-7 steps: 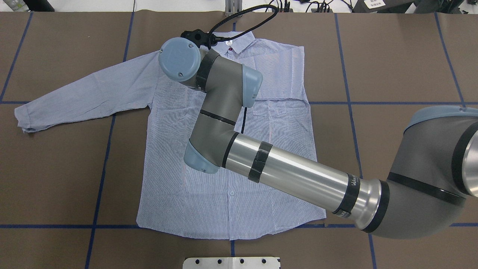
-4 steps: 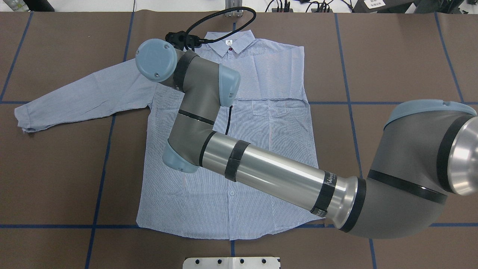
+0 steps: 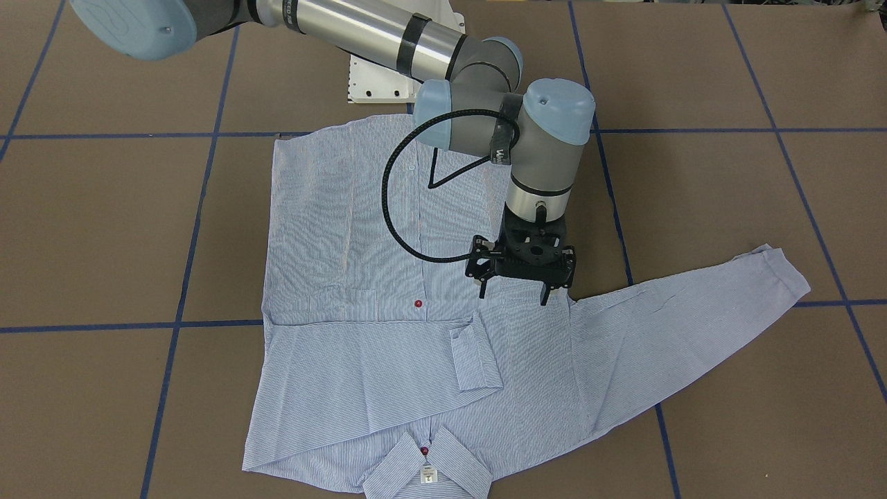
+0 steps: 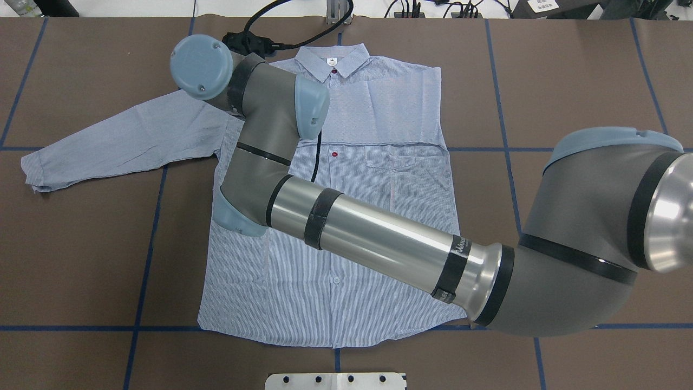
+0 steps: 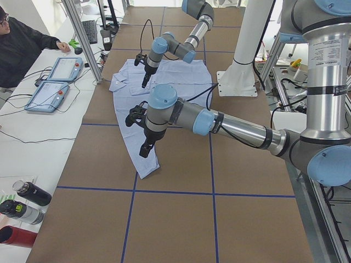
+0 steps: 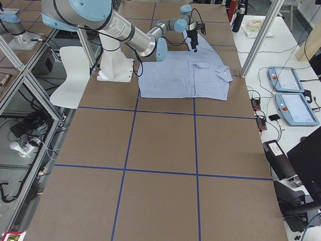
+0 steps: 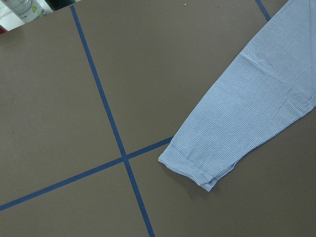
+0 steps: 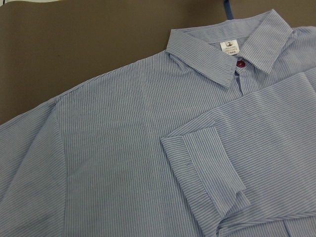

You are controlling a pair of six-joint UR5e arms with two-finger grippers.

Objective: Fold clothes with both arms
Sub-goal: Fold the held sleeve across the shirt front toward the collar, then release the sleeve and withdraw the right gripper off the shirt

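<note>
Sliding away from the collar [image 4: 333,57] over the last second, the right gripper [image 3: 513,294] had travelled sideways from just beside it to the shoulder of the outstretched sleeve [image 4: 124,135]. Its wrist no longer hid the red button [image 4: 335,154] below the collar. The light blue striped shirt [image 4: 379,233] had not shifted. It lay flat, front up, on the brown tabletop [image 4: 568,81], collar pointing away from the robot. The folded sleeve [image 3: 360,374], on the collar's other side, already lay across the chest (so half the sleeve work looked done). The right gripper hung some way above the cloth, its fingers [image 3: 545,298] spread wide and holding nothing, probably pulling away after letting go of the folded sleeve. The left gripper [image 5: 145,147] hung well away from the collar, near the outstretched sleeve's cuff [image 7: 190,168], likely to take that end. Whether its fingers were spread or closed could not be told.
</note>
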